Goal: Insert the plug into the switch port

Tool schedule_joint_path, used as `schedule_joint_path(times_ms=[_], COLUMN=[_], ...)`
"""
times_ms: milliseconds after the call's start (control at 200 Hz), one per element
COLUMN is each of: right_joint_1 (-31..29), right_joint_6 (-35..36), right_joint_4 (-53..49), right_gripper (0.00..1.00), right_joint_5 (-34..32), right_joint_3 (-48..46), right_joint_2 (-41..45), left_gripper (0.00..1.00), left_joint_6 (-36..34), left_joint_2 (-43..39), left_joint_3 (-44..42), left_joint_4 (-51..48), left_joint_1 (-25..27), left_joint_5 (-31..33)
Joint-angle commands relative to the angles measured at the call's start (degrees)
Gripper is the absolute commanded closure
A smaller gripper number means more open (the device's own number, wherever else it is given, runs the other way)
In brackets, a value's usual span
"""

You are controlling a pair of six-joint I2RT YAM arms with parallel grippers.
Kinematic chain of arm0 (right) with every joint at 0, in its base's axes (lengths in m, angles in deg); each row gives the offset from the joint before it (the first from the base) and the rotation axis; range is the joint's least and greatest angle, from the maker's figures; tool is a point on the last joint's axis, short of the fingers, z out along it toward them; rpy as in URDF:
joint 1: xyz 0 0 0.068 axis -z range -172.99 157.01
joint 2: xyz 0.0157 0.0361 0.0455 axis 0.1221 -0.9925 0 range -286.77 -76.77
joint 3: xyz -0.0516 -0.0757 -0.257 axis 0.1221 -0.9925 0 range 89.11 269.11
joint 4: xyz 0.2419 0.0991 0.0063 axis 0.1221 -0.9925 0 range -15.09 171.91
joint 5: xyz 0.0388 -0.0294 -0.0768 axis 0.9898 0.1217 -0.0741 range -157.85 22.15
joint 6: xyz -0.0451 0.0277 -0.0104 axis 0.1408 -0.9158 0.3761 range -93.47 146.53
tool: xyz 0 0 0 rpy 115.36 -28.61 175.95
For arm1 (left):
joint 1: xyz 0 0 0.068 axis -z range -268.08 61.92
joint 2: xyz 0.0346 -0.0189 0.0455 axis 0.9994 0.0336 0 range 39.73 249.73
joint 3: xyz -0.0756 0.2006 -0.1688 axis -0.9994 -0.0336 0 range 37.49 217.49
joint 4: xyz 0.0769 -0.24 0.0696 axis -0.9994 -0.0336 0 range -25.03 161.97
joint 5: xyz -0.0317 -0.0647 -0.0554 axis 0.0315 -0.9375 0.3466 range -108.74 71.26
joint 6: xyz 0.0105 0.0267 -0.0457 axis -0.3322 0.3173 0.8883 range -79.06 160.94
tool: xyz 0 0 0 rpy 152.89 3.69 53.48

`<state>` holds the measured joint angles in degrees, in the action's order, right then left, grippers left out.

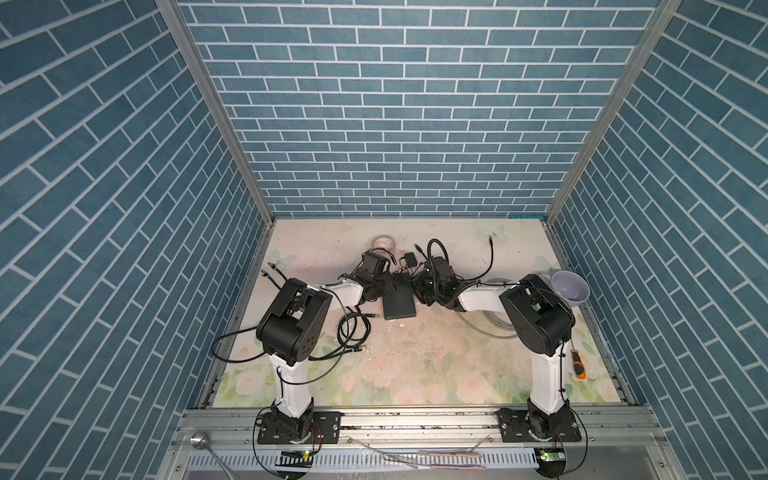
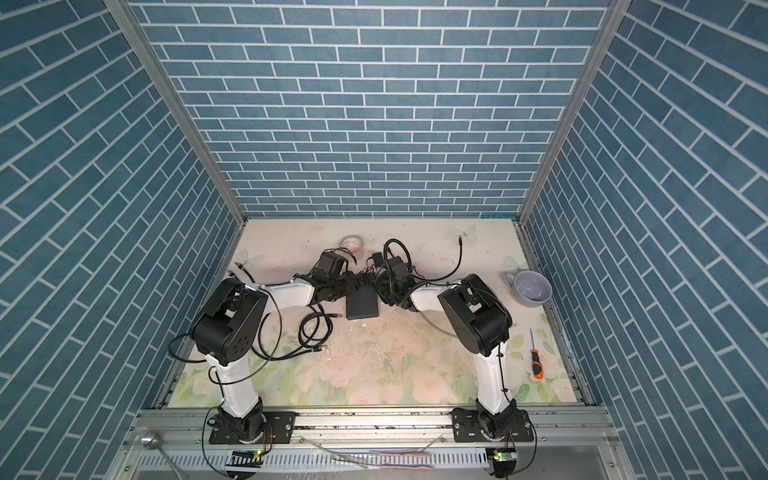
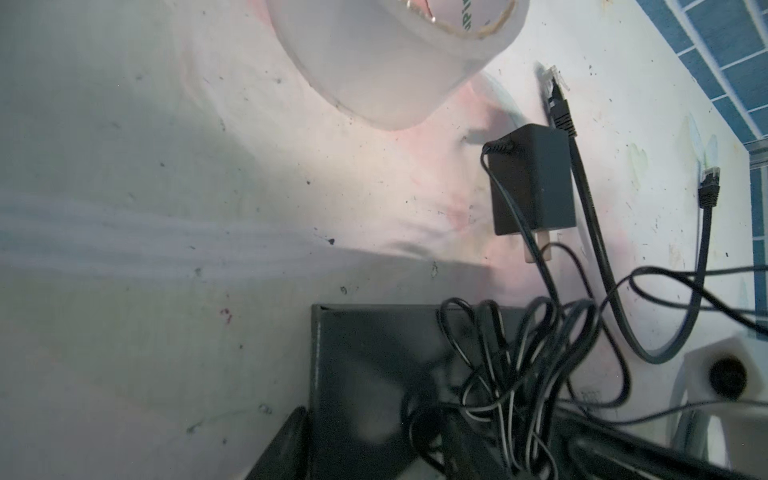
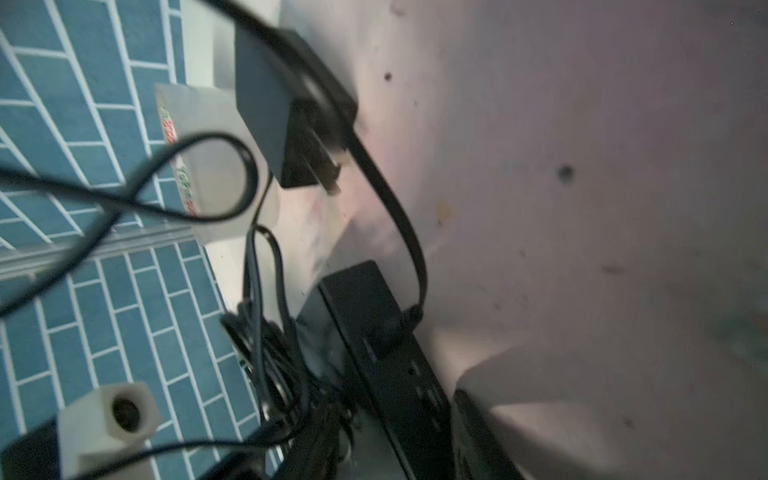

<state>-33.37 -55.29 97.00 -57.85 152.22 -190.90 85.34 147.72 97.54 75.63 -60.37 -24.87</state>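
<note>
The plug (image 4: 405, 318) looks light and hard — pinch its stiff body, not the bendy cord (image 4: 399, 199), by the mid-frame switch (image 1: 399, 307); left pincer (image 1: 384, 289), right pincer (image 1: 422, 291): both apart.

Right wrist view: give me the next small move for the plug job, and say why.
Probably ease the right gripper straight back from the switch. The flat black cable ends in a plug that already looks lodged in the switch's edge, and a tangle of thin cord lies beside it, so a slow retreat avoids snagging. Full seating cannot be confirmed.
</note>
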Motion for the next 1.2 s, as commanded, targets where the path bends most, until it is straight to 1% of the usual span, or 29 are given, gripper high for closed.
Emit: schedule_joint_path(times_ms=[0, 165, 280, 410, 555, 665, 700, 780, 840, 925, 1050, 1195], right_joint_1=[-1.1, 0.7, 2.1, 4.8, 9.8, 14.9, 16.5, 20.2, 22.7, 26.4, 30.1, 31.8], right_joint_6=[4.6, 9.6, 15.4, 19.2, 24.2, 30.7, 33.5, 39.3, 42.8, 46.3, 50.5, 54.1], right_joint_4=[-6.6, -8.9, -15.7, -21.4, -27.3, -34.7, -36.7, -42.4, -43.8, -45.0, -44.3, -46.4], right_gripper=[0.54, 0.5, 0.47, 0.45, 0.45, 0.46, 0.46, 0.46, 0.47, 0.48, 0.48, 0.49], right_joint_5=[3.9, 4.4, 4.9, 4.6, 2.2, -3.5, -4.6, -11.1, -14.8, -18.1, -19.2, -18.7], right_joint_3=[-3.3, -7.7, -7.9, -8.6, -8.3, -4.5, -2.8, 2.4, 5.6, 10.5, 17.4, 26.0], right_joint_2=[4.9, 10.7, 14.0, 17.3, 21.8, 23.3, 23.0, 19.8, 16.7, 12.1, 5.8, -2.6], left_gripper=[0.47, 0.46, 0.46, 0.46, 0.46, 0.46, 0.46, 0.46, 0.46, 0.46, 0.46, 0.46], left_joint_6=[0.2, -1.8, -2.3, -2.4, -4.8, -7.3, -8.0, -9.8, -11.1, -11.9, -12.2, -11.9], left_joint_2=[-2.8, -3.7, -3.8, -3.6, -4.8, -7.3, -8.1, -10.0, -11.0, -11.1, -9.9, -8.4], left_joint_3=[-0.4, 0.3, 0.3, 0.5, 0.6, -0.7, -1.5, -2.9, -3.6, -3.7, -3.8, -3.7], left_joint_4=[0.5, -1.5, -2.2, -2.3, -5.9, -11.1, -12.0, -13.2, -13.4, -14.2, -14.8, -14.9], left_joint_1=[1.4, 1.3, 0.8, 0.3, 0.3, 0.5, 0.7, 1.8, 3.2, 4.9, 6.0, 7.0], left_joint_5=[-1.7, -1.6, -1.6, -2.0, -1.6, 0.1, 0.2, -0.3, -0.6, -1.0, -0.5, -0.5])
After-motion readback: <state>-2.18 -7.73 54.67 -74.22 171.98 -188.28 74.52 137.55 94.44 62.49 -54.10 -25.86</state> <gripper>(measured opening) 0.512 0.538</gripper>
